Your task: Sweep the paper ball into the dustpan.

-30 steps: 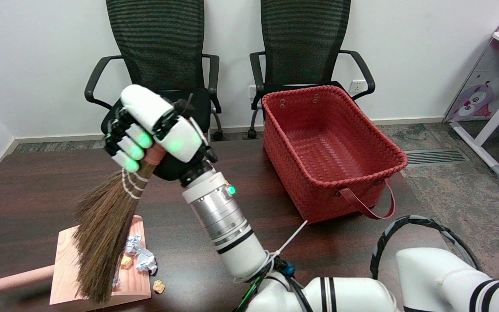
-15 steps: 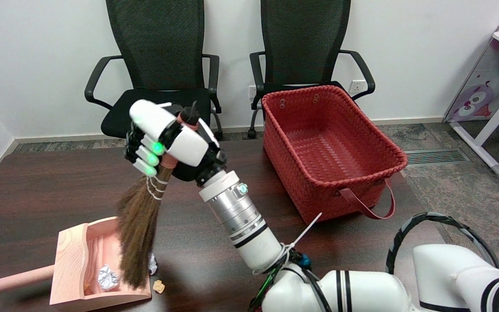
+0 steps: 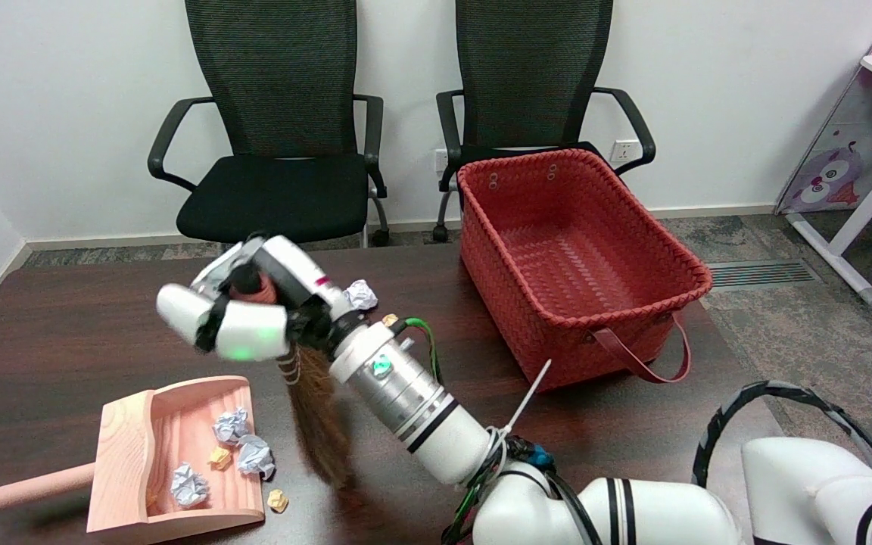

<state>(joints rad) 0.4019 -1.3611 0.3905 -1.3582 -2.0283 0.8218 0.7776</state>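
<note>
The paper ball (image 3: 361, 294) I take as my target lies on the dark table (image 3: 65, 333), just behind my right hand's wrist and well apart from the dustpan (image 3: 127, 454), so it is not yet swept. Three other crumpled balls (image 3: 233, 425) already sit inside the pan, which lies with its open mouth toward the right and its handle pointing left, ready to receive a leftward stroke. My right hand (image 3: 243, 318) is clenched around the broom (image 3: 319, 431) handle, bristles hanging down to the table between pan and arm; I judge that puts the brush on the wrong side of the far ball. A small yellow scrap (image 3: 278, 500) lies just off the pan's lip. The red basket (image 3: 633, 303) stands to the right, clear of the path; my own forearm crowds it most.
</note>
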